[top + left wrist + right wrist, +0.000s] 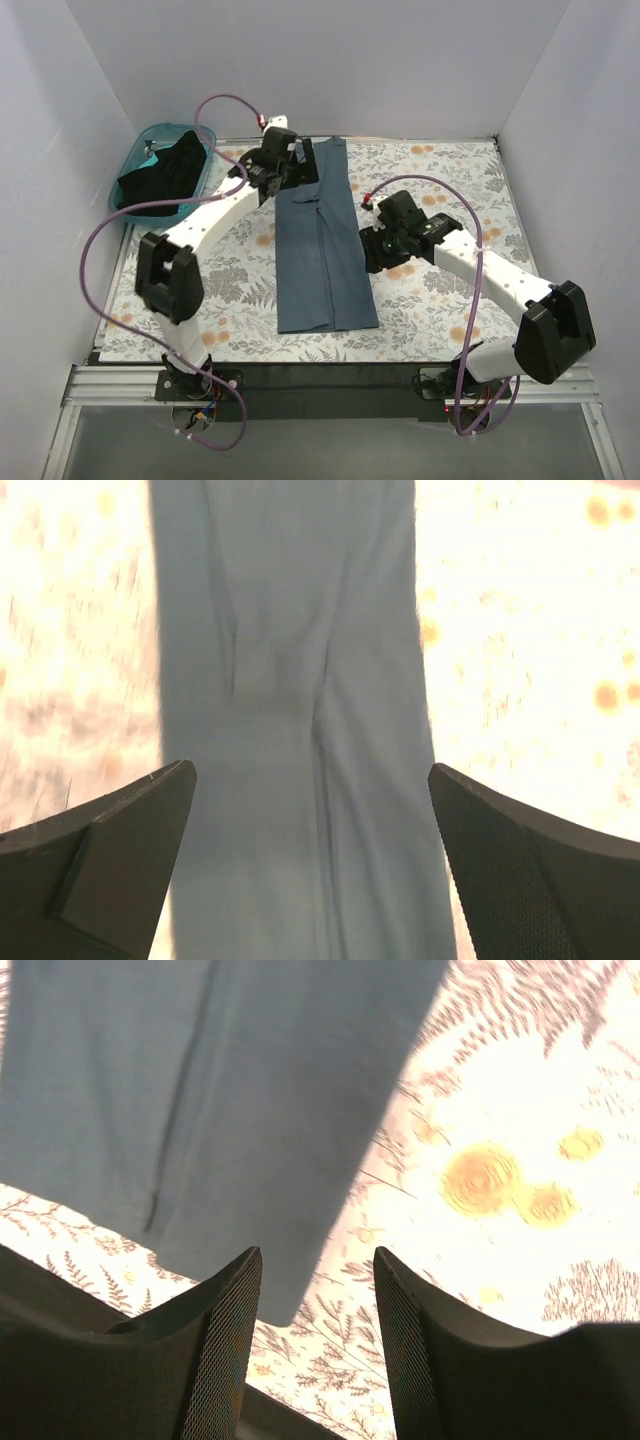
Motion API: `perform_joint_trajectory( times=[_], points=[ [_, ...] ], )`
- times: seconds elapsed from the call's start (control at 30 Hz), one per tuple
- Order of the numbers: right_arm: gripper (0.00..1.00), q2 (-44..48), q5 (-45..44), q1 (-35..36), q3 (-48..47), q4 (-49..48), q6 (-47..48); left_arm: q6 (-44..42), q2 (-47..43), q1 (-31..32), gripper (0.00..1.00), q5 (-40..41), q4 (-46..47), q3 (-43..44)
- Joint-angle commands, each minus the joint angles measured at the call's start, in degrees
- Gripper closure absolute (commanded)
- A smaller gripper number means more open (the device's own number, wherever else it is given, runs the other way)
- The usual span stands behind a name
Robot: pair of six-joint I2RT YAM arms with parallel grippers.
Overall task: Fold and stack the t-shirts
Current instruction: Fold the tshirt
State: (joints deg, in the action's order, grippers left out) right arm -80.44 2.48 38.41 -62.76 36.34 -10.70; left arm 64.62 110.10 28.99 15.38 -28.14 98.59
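**Blue tee folded to a strip, both grippers empty**

The blue tee [322,240] lies flat as a long narrow strip, its sides folded in, running from the far edge of the floral cloth [450,180] towards the arms. A seam-like crease runs down its length, and there are a few soft wrinkles around its middle.

The left gripper [278,172] hangs over the tee's far end, on its left side. In the left wrist view its fingers [130,840] stand wide apart with only the blue strip showing between them, and nothing is gripped.

The right gripper [376,252] sits just beside the tee's right edge, about halfway along it. In the right wrist view its fingers [225,1350] are parted by a moderate gap. A corner of the tee lies on the cloth below that gap, not held, so these jaws are empty too.

The black tee [165,172] is bunched up in the basket [150,133], which stands well to the left of the blue tee's far end, at the far left corner of the cloth.
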Motion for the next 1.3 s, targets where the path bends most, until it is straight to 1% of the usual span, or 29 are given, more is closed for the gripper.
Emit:
perform_joint_trajectory(
  times=[0.0,0.07,0.1,0.17,0.2,0.3,0.33,0.37,0.43,0.5,0.67,0.97,1.0,1.07,1.1,1.17,1.27],
  points=[
    [0.53,2.8,1.9,-3.5,3.8,0.2,-2.0,4.6,-10.9,-0.1,0.05,-4.2,-2.9,-12.7],
    [0.54,3.6,5.7,-5.4,6.3,-0.3,-2.4,6.3,-15.8,-0.1,0.07,-6.1,-3.6,-19.7],
    [0.55,3.8,6.7,-5.9,7.2,-0.3,-2.7,8.7,-20.2,0.0,0.07,-8.0,-4.1,-26.2],
    [0.56,4.2,8.6,-6.2,9.3,-1.1,-3.5,10.8,-24.5,0.0,0.07,-10.6,-7.0,-31.5],
    [0.56,4.4,9.0,-6.2,11.2,-1.3,-3.9,12.1,-28.0,0.4,0.08,-12.3,-8.4,-36.4],
    [0.58,4.8,10.9,-6.4,14.1,-2.4,-5.1,15.4,-34.0,2.0,0.11,-14.5,-11.8,-43.1],
    [0.58,4.8,12.2,-6.4,14.7,-2.8,-5.4,16.5,-35.0,2.3,0.14,-15.3,-12.2,-47.0],
    [0.58,4.6,12.8,-6.5,15.2,-3.8,-5.7,17.0,-36.1,2.4,0.17,-17.5,-12.2,-48.6],
    [0.59,3.7,14.7,-6.4,16.7,-4.4,-6.1,18.2,-38.0,2.8,0.19,-20.5,-12.2,-51.8],
    [0.59,2.8,16.5,-6.4,17.7,-5.6,-6.5,18.4,-38.4,3.4,0.22,-22.0,-11.2,-53.1],
    [0.59,0.8,19.0,-6.4,20.0,-7.4,-7.7,18.8,-35.1,4.2,0.23,-26.9,-10.6,-55.6],
    [0.56,-0.6,19.1,-4.4,22.2,-8.7,-10.3,21.9,-33.9,7.4,0.27,-25.1,-9.4,-59.3],
    [0.56,-0.9,19.1,-3.7,22.2,-8.7,-10.4,22.0,-33.5,7.6,0.30,-25.0,-9.3,-59.6],
    [0.56,-2.0,18.9,-3.2,22.1,-9.0,-10.7,22.2,-32.9,7.8,0.33,-24.8,-9.3,-59.7],
    [0.56,-2.9,18.7,-2.9,21.9,-9.0,-10.9,22.1,-32.2,8.0,0.36,-24.6,-9.2,-59.7],
    [0.56,-3.8,18.6,-2.6,21.6,-9.0,-11.1,21.9,-31.4,8.7,0.37,-24.4,-9.6,-59.5],
    [0.57,-5.5,18.4,-1.9,21.0,-8.9,-11.4,21.9,-29.8,9.3,0.44,-24.4,-9.5,-59.5]
  ],
)
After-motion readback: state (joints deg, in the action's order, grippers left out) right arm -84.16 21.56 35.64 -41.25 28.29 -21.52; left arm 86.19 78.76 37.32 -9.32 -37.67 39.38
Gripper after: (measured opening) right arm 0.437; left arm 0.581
